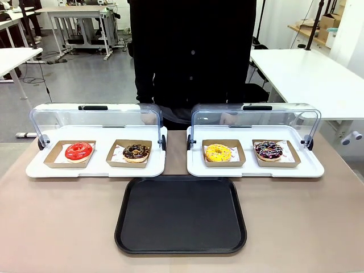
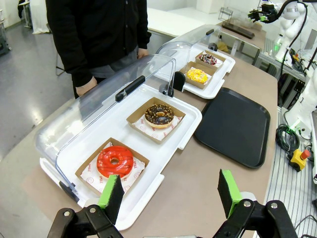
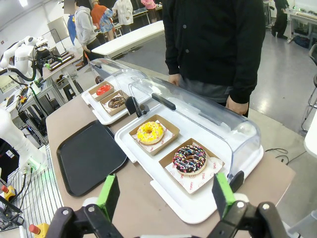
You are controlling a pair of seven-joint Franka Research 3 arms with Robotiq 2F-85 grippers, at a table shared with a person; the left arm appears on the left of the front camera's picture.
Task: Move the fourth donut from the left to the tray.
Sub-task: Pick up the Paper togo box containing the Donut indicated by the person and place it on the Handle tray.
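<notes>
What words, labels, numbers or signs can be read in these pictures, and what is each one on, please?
No text is legible.
Red print on the red donut's liner: too blurred to read.
Red print on the fourth donut's liner: too small to read.
The tray: no print seen.

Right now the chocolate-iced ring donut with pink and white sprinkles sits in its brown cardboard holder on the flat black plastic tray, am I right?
No: the front view shows the sprinkled chocolate donut in its holder on the right-hand white display tray, not the black tray.
</notes>
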